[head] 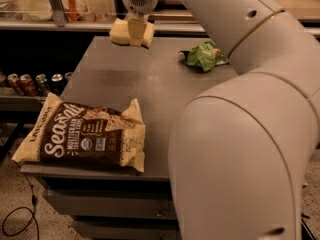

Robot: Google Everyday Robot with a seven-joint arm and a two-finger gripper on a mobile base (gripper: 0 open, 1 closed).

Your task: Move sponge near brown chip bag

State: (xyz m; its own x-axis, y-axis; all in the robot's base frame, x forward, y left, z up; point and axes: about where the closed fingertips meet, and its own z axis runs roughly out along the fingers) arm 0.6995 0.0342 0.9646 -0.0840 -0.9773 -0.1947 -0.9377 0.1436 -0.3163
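The pale yellow sponge hangs in the air above the far edge of the grey table. My gripper comes down from above and is shut on the sponge, one finger across its front. The brown chip bag, cream and dark brown with white "Sea Salt" lettering, lies flat at the table's near left corner, well in front of the sponge. My large white arm fills the right side and hides the table's right half.
A crumpled green snack bag lies on the table at the far right. Several soda cans stand on a low shelf to the left. A counter with a rail runs behind the table.
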